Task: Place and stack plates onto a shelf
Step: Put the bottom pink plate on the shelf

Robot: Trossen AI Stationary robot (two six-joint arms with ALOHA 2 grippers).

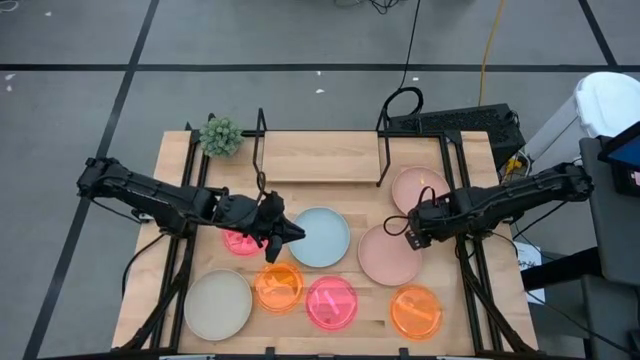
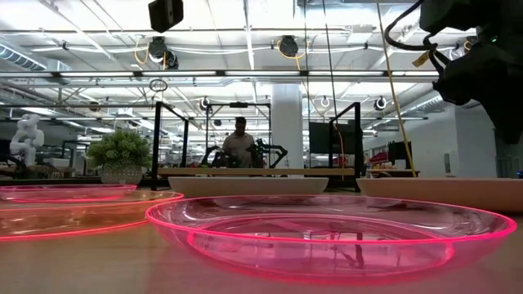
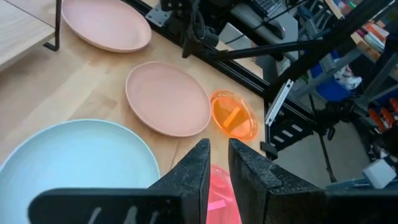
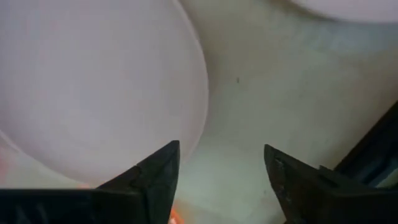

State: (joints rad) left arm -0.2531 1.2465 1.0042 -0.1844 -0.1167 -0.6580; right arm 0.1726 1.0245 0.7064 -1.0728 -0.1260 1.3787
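My left gripper (image 1: 293, 232) hovers with its fingers nearly together between a neon pink plate (image 1: 238, 241) and the light blue plate (image 1: 322, 238). In its wrist view (image 3: 217, 171) the blue plate (image 3: 74, 162) and two pale pink plates (image 3: 166, 98) lie ahead. My right gripper (image 1: 409, 229) is open above the near pale pink plate's (image 1: 388, 255) rim. In its wrist view (image 4: 221, 177) one finger stands over that rim (image 4: 199, 118) and the other over bare wood. The shelf (image 1: 318, 155) stands at the far edge. All plates lie flat on the table.
A cream plate (image 1: 218, 305), two orange plates (image 1: 278, 286) (image 1: 416, 312) and a neon pink plate (image 1: 331, 303) lie along the near edge. Another pale pink plate (image 1: 420, 188) sits by the shelf's right frame. A small potted plant (image 1: 221, 136) stands at the far left corner.
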